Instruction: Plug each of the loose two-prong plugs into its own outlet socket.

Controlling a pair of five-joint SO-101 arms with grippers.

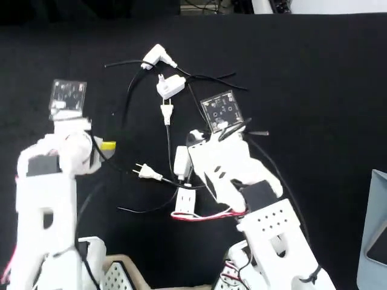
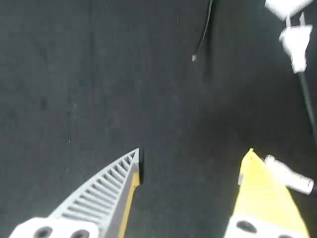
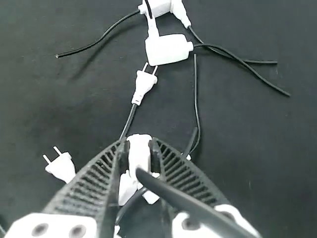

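"Two plugs lie loose, seen from up high. The near plug (image 1: 148, 173) is alone on the worktop (image 1: 314, 72). The far plug (image 1: 166, 112) points at the small socket (image 1: 170, 86) but is not in."

"What about the left wrist view?"

"The left tool (image 2: 193, 156) is wide apart and holds nothing."

"And the right one?"

"The right tool (image 3: 137, 144) is clamped on the socket block (image 3: 138, 158). The far plug's prongs show bare. I think one plug is already in, at the far end."

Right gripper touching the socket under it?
Touching. Right wrist view: the right gripper straddles the socket, jaws pressed against both its sides with no visible gap.
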